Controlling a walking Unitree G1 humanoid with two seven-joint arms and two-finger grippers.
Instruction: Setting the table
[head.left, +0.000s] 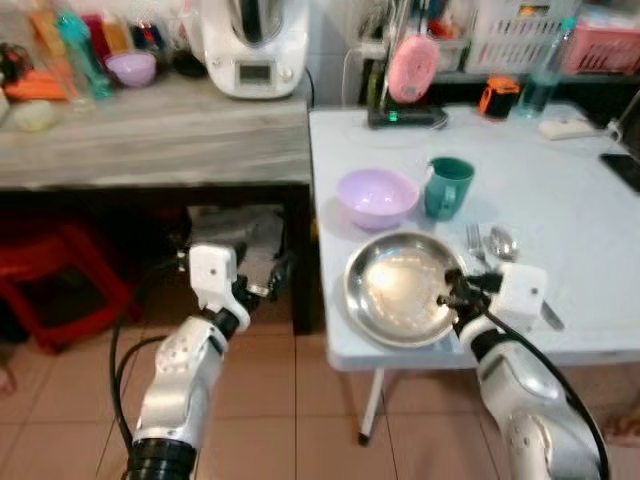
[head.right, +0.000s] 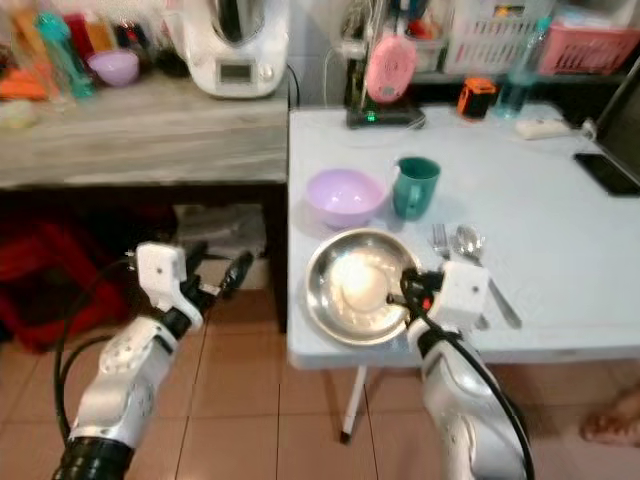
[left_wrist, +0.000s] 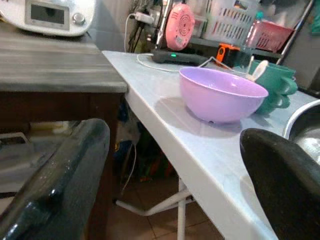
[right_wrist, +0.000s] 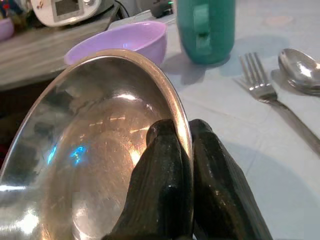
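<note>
**Right gripper pinches the steel plate's rim at the near edge of the white desk**

The right wrist view shows what the head views cannot: the right gripper (right_wrist: 181, 165) has its jaws closed on the rim of the steel plate (right_wrist: 95, 145), one finger inside the dish and one outside, the metal edge running between them. From the head, that grip is mostly hidden behind the wrist housing at the plate's right side. The plate sits near the front edge of the white desk (head.left: 560, 200); whether it lies flat or is tipped up cannot be told.

The left wrist view looks along the desk edge from low down; the left gripper (head.left: 262, 272) hangs off the desk, over the tiled floor (head.left: 60, 400) beside the desk's left edge, jaws spread wide and holding nothing.

The plate holds nothing but reflections. Just behind it stands a lilac bowl (head.left: 377, 196), its inside looking empty, and just right of that a green mug (head.left: 446, 187) whose contents cannot be seen. A fork (head.left: 476, 243) and a spoon (head.left: 503, 243) lie side by side on the desk right of the plate, next to the right wrist.

Farther back are a pink round device (head.left: 412, 68) on a dark base, an orange item (head.left: 498, 96) and a dark phone (head.left: 624, 170) at the right edge. To the left, a wooden counter (head.left: 150, 140) carries a white kitchen appliance (head.left: 254, 45) and a second small lilac bowl (head.left: 131, 68). A red stool (head.left: 55, 280) stands beneath it.
</note>
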